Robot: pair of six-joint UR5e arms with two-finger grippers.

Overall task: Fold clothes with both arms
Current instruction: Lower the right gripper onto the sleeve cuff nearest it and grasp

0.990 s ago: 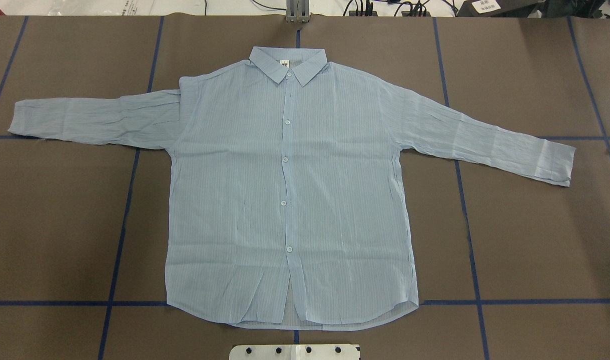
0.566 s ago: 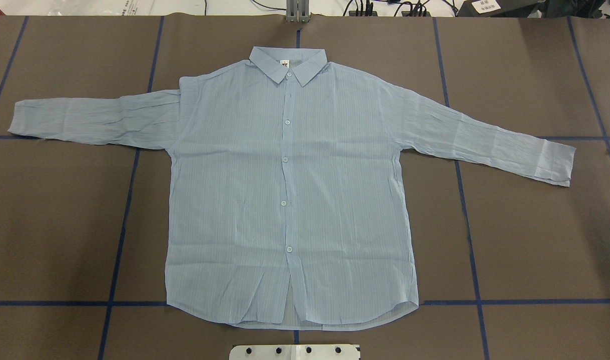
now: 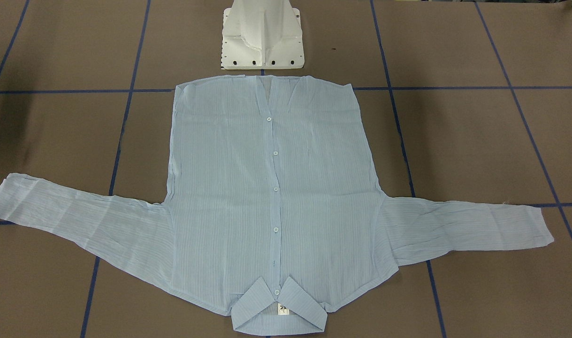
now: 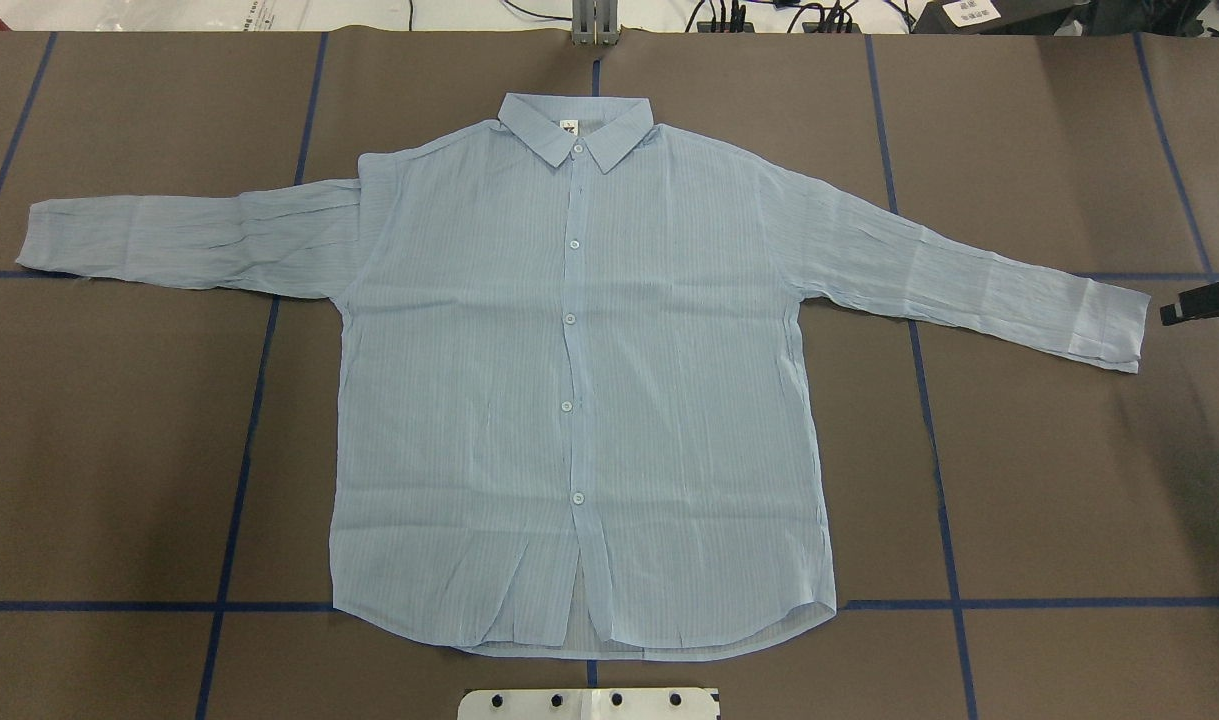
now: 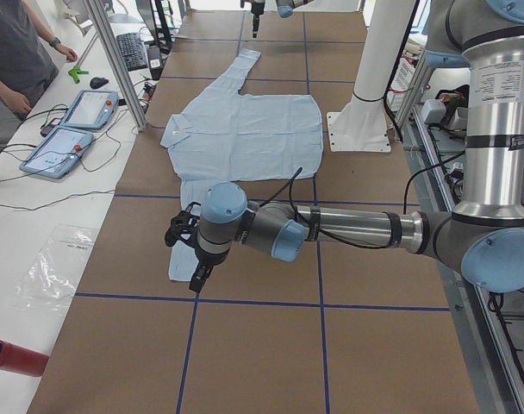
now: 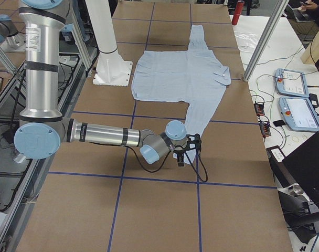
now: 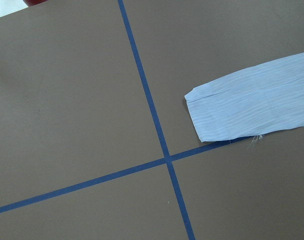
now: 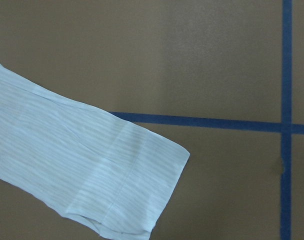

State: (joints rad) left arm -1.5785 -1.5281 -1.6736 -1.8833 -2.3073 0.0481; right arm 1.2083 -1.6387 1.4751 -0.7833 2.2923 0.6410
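The pale-blue striped shirt (image 4: 579, 380) lies flat and buttoned on the brown table, collar (image 4: 576, 125) at the far side, both sleeves spread out. My right gripper (image 4: 1199, 303) shows as a black tip at the overhead view's right edge, just off the right cuff (image 4: 1109, 325). It also hovers by that cuff (image 8: 102, 180) in the exterior right view (image 6: 187, 152); I cannot tell whether it is open or shut. My left gripper (image 5: 193, 259) hangs above the end of the left sleeve (image 7: 252, 100), seen only from the side, state unclear.
The white pedestal base (image 3: 262, 37) stands just in front of the shirt's hem. Blue tape lines (image 4: 949, 560) grid the brown table. A side bench holds two tablets (image 5: 72, 129) and a red cylinder (image 5: 12, 358), with a person (image 5: 21, 52) and a metal post (image 5: 115, 60) beside it.
The right gripper's black tip has come into the overhead view at the right edge, next to the right cuff. The shirt has not moved.
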